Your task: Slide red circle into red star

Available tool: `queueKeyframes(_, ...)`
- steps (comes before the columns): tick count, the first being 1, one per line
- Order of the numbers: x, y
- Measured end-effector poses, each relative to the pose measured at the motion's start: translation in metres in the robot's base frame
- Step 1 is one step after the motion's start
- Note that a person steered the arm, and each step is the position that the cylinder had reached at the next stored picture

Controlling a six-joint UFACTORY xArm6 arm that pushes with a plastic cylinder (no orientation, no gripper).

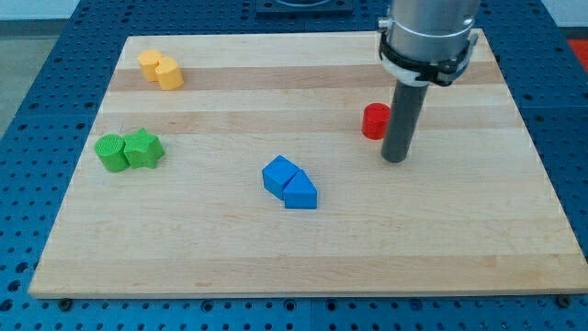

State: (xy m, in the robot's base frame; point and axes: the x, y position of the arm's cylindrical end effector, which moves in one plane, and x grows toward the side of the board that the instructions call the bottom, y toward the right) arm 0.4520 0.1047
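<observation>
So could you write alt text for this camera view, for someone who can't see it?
A dark rod's tip rests on a pale wooden board, just right of and slightly below a red round block. Two blue blocks sit mid-board, two green blocks at the left, two yellow blocks top left; no red star shows.

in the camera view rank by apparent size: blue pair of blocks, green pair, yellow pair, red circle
1. Blue pair of blocks, largest, though nearest the view's bottom, so nearness may inflate it.
2. Green pair.
3. Yellow pair, close to the green pair, so the order is unsure.
4. Red circle, smallest, partly hidden by the rod.
</observation>
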Motion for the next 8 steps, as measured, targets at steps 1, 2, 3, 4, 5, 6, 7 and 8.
queueKeyframes(1,-0.03,-0.024)
queueKeyframes(2,-0.081,-0.031)
queueKeyframes(3,-0.083,-0.028)
queueKeyframes(4,-0.1,0.004)
queueKeyframes(5,-0.12,0.03)
queueKeyframes(6,-0.124,0.041)
queueKeyframes(7,-0.132,0.046)
queueKeyframes(8,-0.139,0.05)
